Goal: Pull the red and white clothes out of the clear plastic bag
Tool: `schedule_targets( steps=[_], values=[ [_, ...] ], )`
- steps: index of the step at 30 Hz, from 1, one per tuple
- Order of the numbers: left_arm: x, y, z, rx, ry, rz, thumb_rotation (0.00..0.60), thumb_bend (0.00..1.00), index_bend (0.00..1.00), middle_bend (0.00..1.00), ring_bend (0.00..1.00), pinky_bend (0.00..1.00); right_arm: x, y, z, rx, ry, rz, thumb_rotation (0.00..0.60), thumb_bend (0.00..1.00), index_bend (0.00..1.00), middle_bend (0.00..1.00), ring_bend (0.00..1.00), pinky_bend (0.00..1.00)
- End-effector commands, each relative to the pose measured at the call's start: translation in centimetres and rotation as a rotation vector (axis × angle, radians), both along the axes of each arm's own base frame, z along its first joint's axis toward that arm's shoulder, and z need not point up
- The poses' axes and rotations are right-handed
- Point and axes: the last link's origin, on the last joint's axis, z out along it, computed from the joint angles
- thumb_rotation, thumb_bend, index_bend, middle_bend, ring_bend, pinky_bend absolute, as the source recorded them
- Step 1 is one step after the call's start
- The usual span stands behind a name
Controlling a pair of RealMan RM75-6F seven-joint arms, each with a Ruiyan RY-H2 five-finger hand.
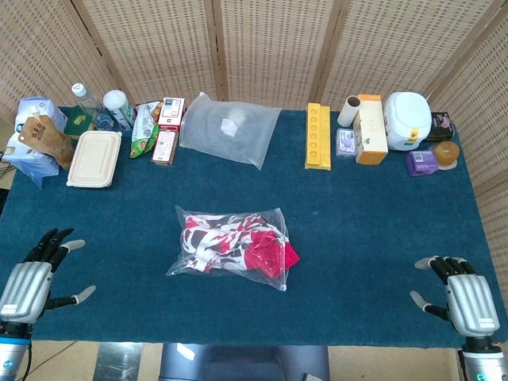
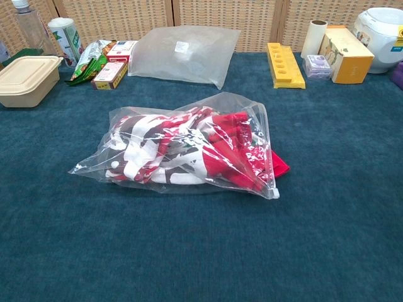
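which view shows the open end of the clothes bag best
The chest view: the clear plastic bag lies mid-frame, with red cloth poking out of its right end. The head view shows the whole bag from above, smaller, its opening less distinct.

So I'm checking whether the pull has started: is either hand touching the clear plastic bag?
Apart. The head view shows the left hand and right hand at the table's near corners, bare cloth between them and the clear plastic bag.
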Motion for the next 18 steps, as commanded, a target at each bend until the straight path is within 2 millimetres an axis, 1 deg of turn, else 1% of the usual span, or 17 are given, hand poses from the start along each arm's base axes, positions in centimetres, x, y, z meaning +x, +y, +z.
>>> schedule_targets(
  steps=[1,9,15,18],
  values=[
    [0.0,0.0,-0.1,-0.005,0.000,0.000,0.600,0.13,0.24,0.12,0.05,0.19,0.0,0.1,0.0,0.000,0.000,-0.001,0.600,0.21,0.40,0.44,0.40,0.30],
    [0.4,0.3,0.2,-0.009,0.015,-0.024,0.600,0.13,0.24,0.12,0.05,0.19,-0.1,0.3,0.2,-0.007,-0.004,0.001,0.600,0.21,0.40,0.44,0.40,0.30],
    [2.2,2.4,-0.3,-0.076,0.056,-0.104,0.600,0.12,0.24,0.12,0.05,0.19,-0.2,0.4,0.3,-0.010,-0.006,0.002,0.600,0.21,0.40,0.44,0.40,0.30],
    [3.8,4.1,-1.1,-0.132,0.079,-0.162,0.600,0.12,0.22,0.12,0.05,0.19,-0.3,0.5,0.2,-0.007,-0.008,0.000,0.600,0.21,0.40,0.44,0.40,0.30]
  ],
)
